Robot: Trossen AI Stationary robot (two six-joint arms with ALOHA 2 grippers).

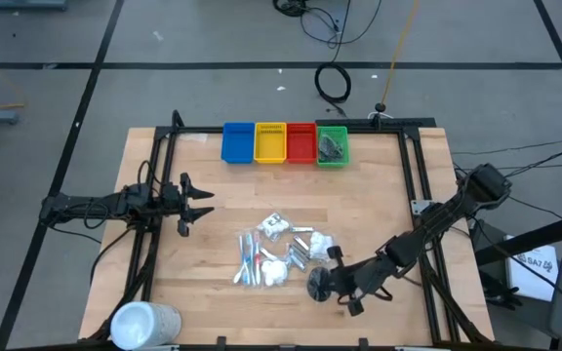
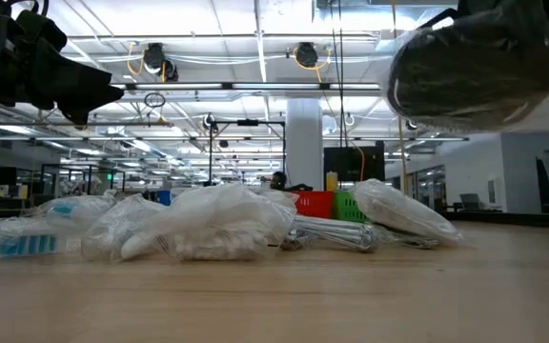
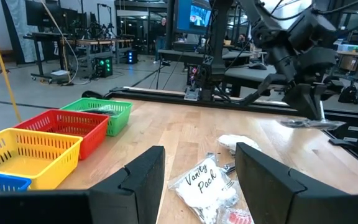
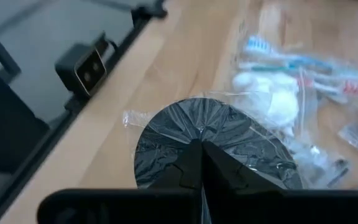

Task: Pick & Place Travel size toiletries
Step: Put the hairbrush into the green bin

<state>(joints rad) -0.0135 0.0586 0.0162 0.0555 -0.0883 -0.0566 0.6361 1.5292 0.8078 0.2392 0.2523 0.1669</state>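
A dark grey round disc in clear wrap (image 4: 229, 134) hangs above the table's near right part (image 1: 317, 285), with my right gripper (image 4: 202, 163) shut on it. In the low view the disc (image 2: 479, 62) floats high over the wood. The other travel size toiletries (image 1: 273, 249), white packets, silver tubes and wrapped sticks, lie in a loose pile at mid-table. My left gripper (image 1: 198, 203) waits open at the left side, level and touching nothing. Its fingers frame a "Vanity Pack" packet (image 3: 204, 183) farther off. My right gripper pinches the disc by its wrap between its two shut fingers, near the middle of the disc's face. The fingers slant downward from the table's right side. The disc is lifted clear of the table and stands out flat around the fingertips.
Four bins stand in a row at the far edge: blue (image 1: 237, 142), yellow (image 1: 269, 142), red (image 1: 301, 142) and green (image 1: 332, 146), the green one holding dark items. A large white cylinder (image 1: 144, 324) lies at the near left corner. Black frame rails (image 1: 413, 185) run along the table's sides.
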